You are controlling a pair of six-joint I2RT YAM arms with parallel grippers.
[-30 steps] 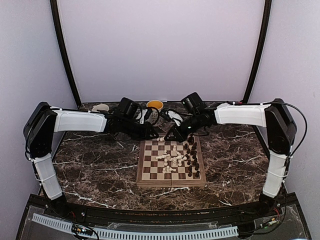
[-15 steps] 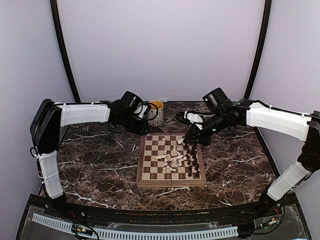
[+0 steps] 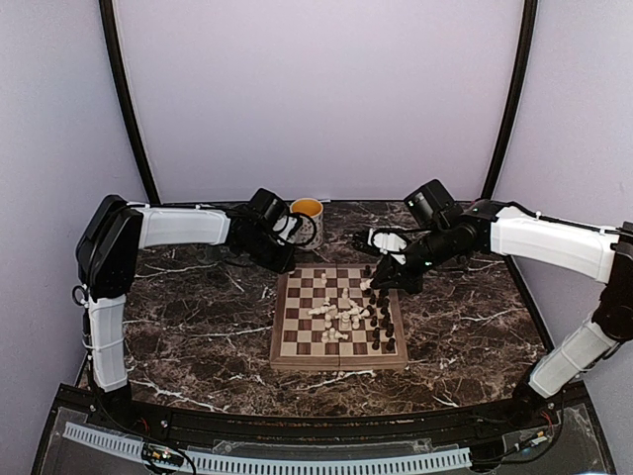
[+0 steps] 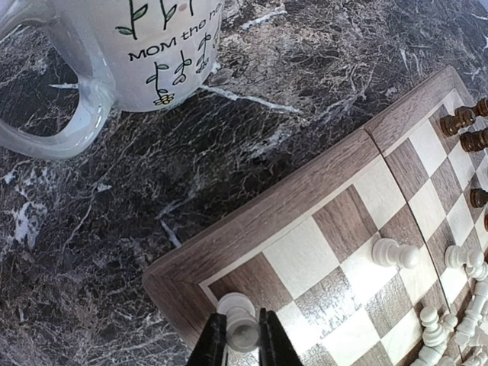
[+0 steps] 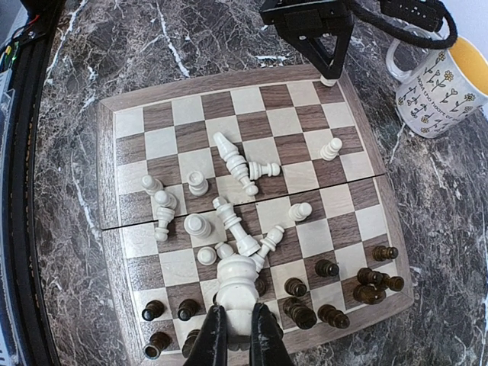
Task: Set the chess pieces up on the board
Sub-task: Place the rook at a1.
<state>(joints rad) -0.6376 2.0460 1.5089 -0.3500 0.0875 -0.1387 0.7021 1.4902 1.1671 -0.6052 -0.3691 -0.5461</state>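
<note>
White-shelled arms (image 3: 183, 226), black joints (image 3: 111, 237) and cables (image 5: 427, 15), slim black end effector fingers (image 4: 214, 349).

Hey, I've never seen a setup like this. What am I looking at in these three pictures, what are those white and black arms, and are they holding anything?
These are two robot arms bolted to a dark marbled table. The wide picture comes from a fixed camera above and behind them, showing the left arm and the right arm. The other two pictures come from a small camera on each wrist, looking past its own fingers.

On the table sit a wooden chessboard and a flowered mug. White pieces lie tumbled mid-board, and dark pieces cluster along one edge.

The left gripper pinches a first white piece at a corner of the board. The right gripper pinches a second white piece over the board.
</note>
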